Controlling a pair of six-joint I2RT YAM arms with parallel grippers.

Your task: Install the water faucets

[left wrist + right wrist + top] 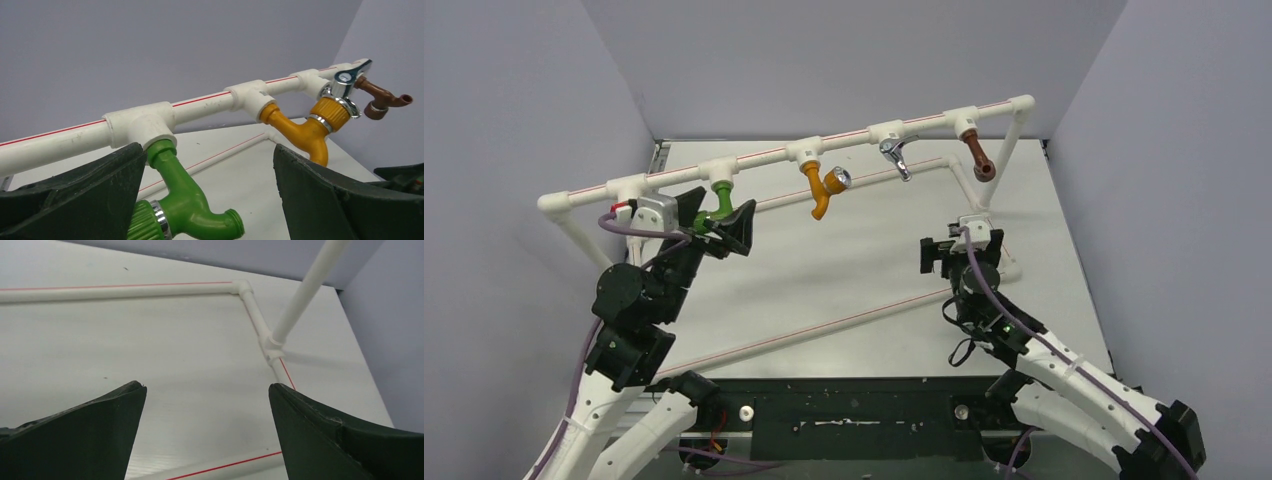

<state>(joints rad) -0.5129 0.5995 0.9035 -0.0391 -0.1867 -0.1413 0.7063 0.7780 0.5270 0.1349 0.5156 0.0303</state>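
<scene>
Four faucets hang from tees on the raised white pipe rail [764,157]: green [720,196], orange [821,190], chrome [894,155], brown [977,155]. My left gripper [717,215] is open, its jaws on either side of the green faucet [185,200]. The left finger [75,200] is close against the faucet's ribbed knob; the right finger [340,200] stands well apart. The orange faucet [305,127], chrome faucet [350,75] and brown faucet [382,97] show further along the rail. My right gripper [961,250] is open and empty, well above the table [207,387].
The pipe frame's base pipes lie on the table: a diagonal one [824,325] across the front, a back one [125,290], and a corner elbow [242,287]. A slanted support pipe [305,290] rises near my right gripper. Grey walls close in on three sides.
</scene>
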